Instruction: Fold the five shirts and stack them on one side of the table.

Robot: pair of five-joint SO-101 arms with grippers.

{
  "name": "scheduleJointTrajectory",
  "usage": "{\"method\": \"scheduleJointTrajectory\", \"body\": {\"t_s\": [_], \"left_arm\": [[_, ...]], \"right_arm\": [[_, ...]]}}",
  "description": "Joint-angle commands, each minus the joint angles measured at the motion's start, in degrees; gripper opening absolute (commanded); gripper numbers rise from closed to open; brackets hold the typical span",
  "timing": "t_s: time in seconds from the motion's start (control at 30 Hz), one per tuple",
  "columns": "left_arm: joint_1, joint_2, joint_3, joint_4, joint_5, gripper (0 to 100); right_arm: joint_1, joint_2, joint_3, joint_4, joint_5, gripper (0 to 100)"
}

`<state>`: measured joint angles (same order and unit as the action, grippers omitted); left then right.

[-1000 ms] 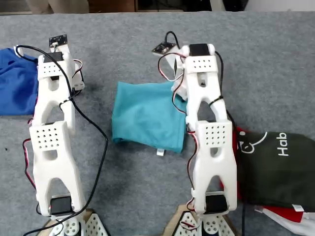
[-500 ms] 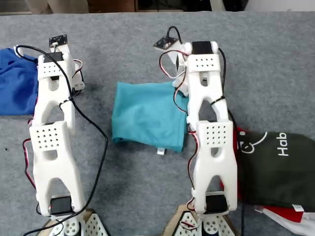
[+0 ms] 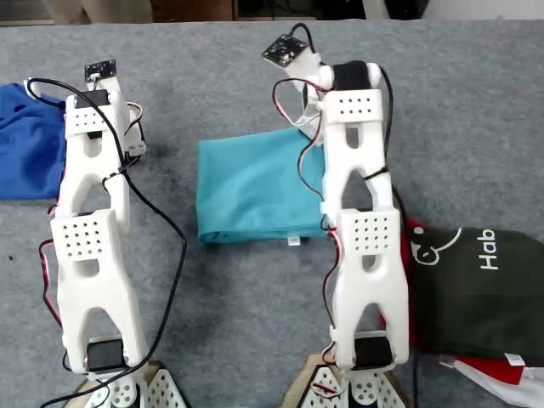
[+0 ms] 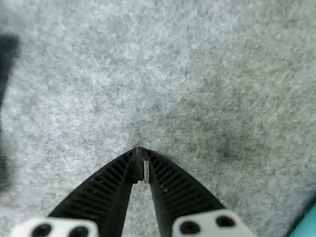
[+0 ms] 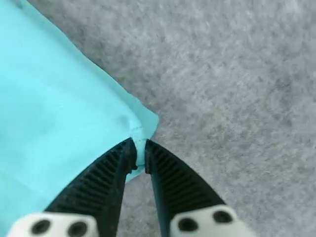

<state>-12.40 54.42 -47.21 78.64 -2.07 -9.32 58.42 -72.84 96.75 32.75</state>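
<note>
A teal shirt (image 3: 255,187) lies flat on the grey table between my two arms. In the right wrist view my right gripper (image 5: 138,149) is shut on a corner of this teal shirt (image 5: 59,113), the cloth pinched between the black fingertips. From above, the right arm (image 3: 355,170) covers the shirt's right edge. My left gripper (image 4: 140,164) is shut on nothing, just over bare grey carpet. The left arm (image 3: 89,170) stretches along the table's left side. A blue shirt (image 3: 30,144) lies crumpled at the far left edge.
A dark shirt (image 3: 480,289) with white print lies at the right on top of red and white cloth (image 3: 497,370). Cables (image 3: 161,221) trail from both arms. Bare carpet lies beyond the teal shirt and in front of it.
My right gripper has moved toward the far side of the table with the teal shirt's corner, and the shirt's near edge slid after it. The left arm has not moved.
</note>
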Motion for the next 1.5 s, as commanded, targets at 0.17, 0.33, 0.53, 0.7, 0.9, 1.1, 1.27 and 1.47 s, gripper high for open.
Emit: {"method": "scheduleJointTrajectory", "body": {"t_s": [0.17,0.33,0.53,0.7,0.9,1.1,1.27,1.47], "left_arm": [[-0.2,0.0,-2.2,-1.6,0.1,2],[-0.2,0.0,-2.3,-1.6,0.3,2],[-0.2,-0.1,-2.3,-1.5,0.1,2],[0.1,-0.5,-5.8,3.0,0.2,2],[5.0,-0.2,-15.4,15.9,0.2,2],[12.1,-0.6,-19.1,22.3,0.2,2],[16.6,-5.1,-16.3,22.2,0.2,2],[20.7,-4.3,-14.7,16.9,0.4,2]], "right_arm": [[-0.9,-0.5,-3.0,0.9,0.1,11.2],[0.1,-1.1,-6.5,5.5,-3.9,27.2],[0.9,-12.1,-2.0,5.8,-5.2,23.8],[1.1,-35.4,23.1,5.7,-5.2,18.6],[1.2,-61.1,54.5,5.3,-5.2,4.9],[1.2,-77.4,76.9,5.3,-5.1,0.7],[0.8,-83.3,91.5,-3.2,-5.3,0.6],[-0.5,-82.2,101.2,-20.3,-16.1,0.5]]}}
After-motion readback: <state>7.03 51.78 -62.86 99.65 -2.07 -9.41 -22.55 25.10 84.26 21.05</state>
